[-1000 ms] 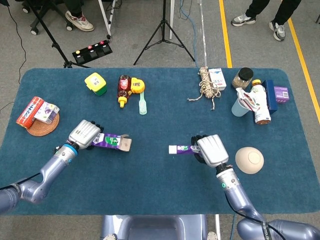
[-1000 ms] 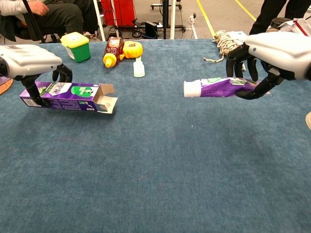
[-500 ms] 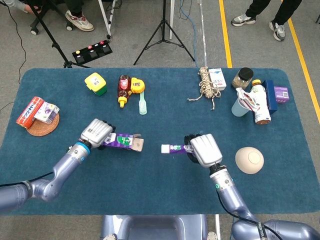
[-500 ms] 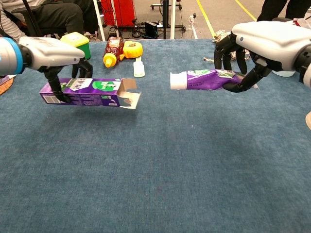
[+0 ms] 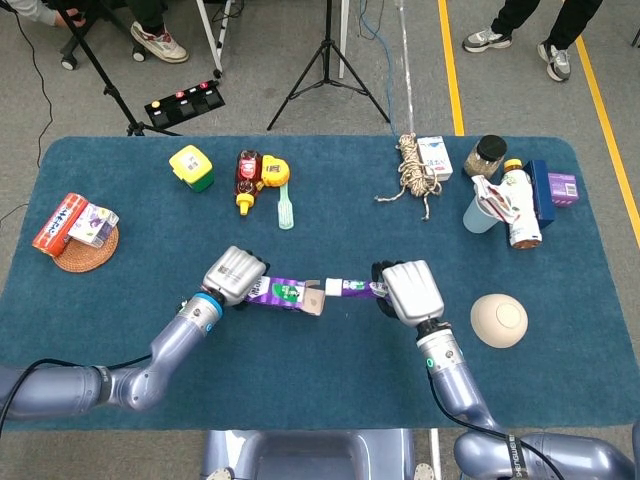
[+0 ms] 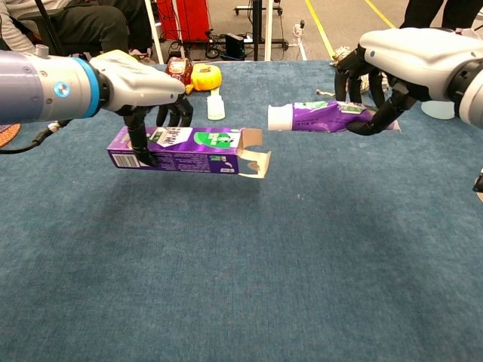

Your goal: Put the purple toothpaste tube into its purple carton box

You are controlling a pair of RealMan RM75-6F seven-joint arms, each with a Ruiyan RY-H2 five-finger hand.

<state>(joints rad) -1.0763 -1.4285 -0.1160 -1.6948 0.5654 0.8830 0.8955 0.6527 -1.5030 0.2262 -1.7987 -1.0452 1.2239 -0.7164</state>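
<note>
Lining tube up with carton mouth

My left hand [image 6: 143,83] grips the carton [image 6: 185,141], right hand [image 6: 396,64] the tube [image 6: 321,117]; I should level the cap [image 6: 279,118] with the flaps [image 6: 255,153].

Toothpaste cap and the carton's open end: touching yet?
Apart. The chest view shows carpet between the toothpaste tube's white cap and the purple carton's open flaps; the cap also sits higher than the opening.

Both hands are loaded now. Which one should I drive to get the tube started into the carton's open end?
Right, probably. The right hand holds the toothpaste tube cap-first toward the carton, whose open flaps face it. The left hand can just hold steady.
</note>
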